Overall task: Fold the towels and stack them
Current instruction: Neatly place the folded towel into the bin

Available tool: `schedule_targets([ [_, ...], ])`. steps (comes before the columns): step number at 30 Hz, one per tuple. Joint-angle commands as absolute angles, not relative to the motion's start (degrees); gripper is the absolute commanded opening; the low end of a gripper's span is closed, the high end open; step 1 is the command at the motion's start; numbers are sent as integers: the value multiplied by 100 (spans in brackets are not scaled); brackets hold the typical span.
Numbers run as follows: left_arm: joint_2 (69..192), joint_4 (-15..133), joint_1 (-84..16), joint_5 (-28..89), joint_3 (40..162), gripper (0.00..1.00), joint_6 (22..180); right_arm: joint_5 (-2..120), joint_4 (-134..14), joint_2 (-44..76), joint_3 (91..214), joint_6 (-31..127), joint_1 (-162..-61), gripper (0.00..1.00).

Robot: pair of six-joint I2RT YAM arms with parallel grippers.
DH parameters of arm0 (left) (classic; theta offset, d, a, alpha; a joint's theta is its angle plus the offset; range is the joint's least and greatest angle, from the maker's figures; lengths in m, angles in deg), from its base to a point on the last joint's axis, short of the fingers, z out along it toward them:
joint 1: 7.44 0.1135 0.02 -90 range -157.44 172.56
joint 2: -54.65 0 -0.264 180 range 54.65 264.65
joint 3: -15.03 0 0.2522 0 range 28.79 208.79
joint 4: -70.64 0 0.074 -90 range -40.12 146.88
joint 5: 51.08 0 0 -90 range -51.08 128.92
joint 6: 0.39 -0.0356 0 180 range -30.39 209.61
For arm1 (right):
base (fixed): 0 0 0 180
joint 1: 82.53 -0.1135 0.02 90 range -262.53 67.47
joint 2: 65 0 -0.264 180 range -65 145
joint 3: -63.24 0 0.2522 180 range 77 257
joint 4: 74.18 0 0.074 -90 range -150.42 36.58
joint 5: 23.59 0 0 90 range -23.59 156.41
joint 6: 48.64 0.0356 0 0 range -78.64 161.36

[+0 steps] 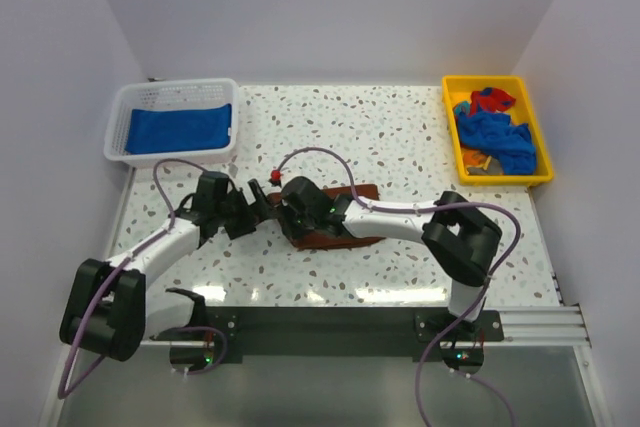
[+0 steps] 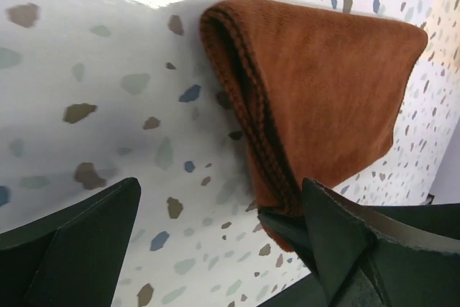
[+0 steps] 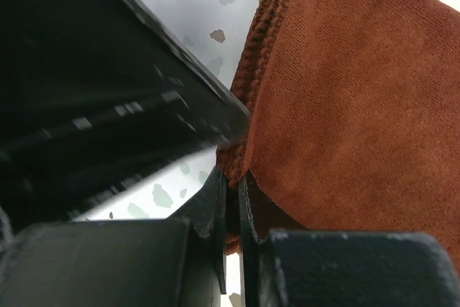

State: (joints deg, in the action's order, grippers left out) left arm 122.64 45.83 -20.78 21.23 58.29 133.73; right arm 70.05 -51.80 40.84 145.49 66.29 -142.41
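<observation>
1. Rust towel [image 1: 345,238] lies folded on the table [image 1: 400,137], near the middle and just in front of the two arms. In the left wrist view the layers stack along one side, with the ribbed hems lined up pretty neatly and one rounded corner pointing away.
2. Right gripper [image 3: 231,203] has its fingers pinched shut on the rust towel, right at the hem near a corner. The cloth bunches a little where the pads bite.
3. Left gripper [image 2: 219,224] is spread wide and holding nothing, with speckled table and the towel's corner showing between the fingers. One finger sits just beside the towel's near corner. Can't tell if it actually touches.
4. From above, both grippers crowd the towel's left end, close to each other, so it's tight there.
5. For room to move, bare table runs from the towel out to the far edge and off to the right. Walls [image 1: 330,17] hem the table on the left, back and right.
6. The basket [image 1: 120,137] is in the far-left corner with a blue towel [image 1: 180,129] folded flat inside.
7. The tray [image 1: 548,162] is in the far-right corner holding a crumpled heap [image 1: 500,137] of blue, red-with-blue and a bit of orange. Both are well apart from the rust towel.
</observation>
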Motion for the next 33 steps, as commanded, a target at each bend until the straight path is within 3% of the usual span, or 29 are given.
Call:
schedule_targets([
  [1, 12426, 5511, -2404, 2134, 5736, 100, 14155, 6702, -5901, 3774, 14327, 6870, -14186, 0],
  [7, 12716, 6259, -2536, 2336, 5560, 97, 14577, 6659, -6234, 3774, 14073, 6949, -14186, 0],
  [13, 13340, 6556, -2835, 2503, 5499, 88, 14744, 6659, -6402, 3783, 14011, 6984, -14186, 0],
  [18, 13753, 6725, -3081, 2715, 5472, 64, 14736, 6659, -6402, 3783, 13993, 6967, -14177, 0],
  [19, 13762, 6716, -3081, 2784, 5515, 51, 14666, 6667, -6385, 3774, 13993, 6967, -14186, 0],
  [21, 13710, 6594, -3090, 2872, 5612, 38, 14552, 6659, -6376, 3739, 13967, 6940, -14186, 0],
  [22, 13692, 6402, -3082, 2969, 5769, 24, 14377, 6659, -6376, 3730, 13958, 6940, -14186, 2],
  [23, 13648, 6278, -3081, 3039, 5858, 18, 14288, 6659, -6376, 3713, 13958, 6940, -14186, 5],
  [24, 13631, 6172, -3081, 3110, 5946, 11, 14200, 6659, -6367, 3704, 13958, 6931, -14177, 17],
  [26, 13552, 5838, -3081, 3277, 6209, 0, 13980, 6667, -6332, 3678, 13967, 6896, -14186, 31],
  [29, 13507, 5337, -3081, 3479, 6612, 0, 13655, 6772, -6183, 3546, 13976, 6835, -14160, 69],
  [33, 13604, 4452, -3047, 3874, 7465, 0, 13084, 7045, -5595, 3012, 13914, 6668, -14081, 95],
])
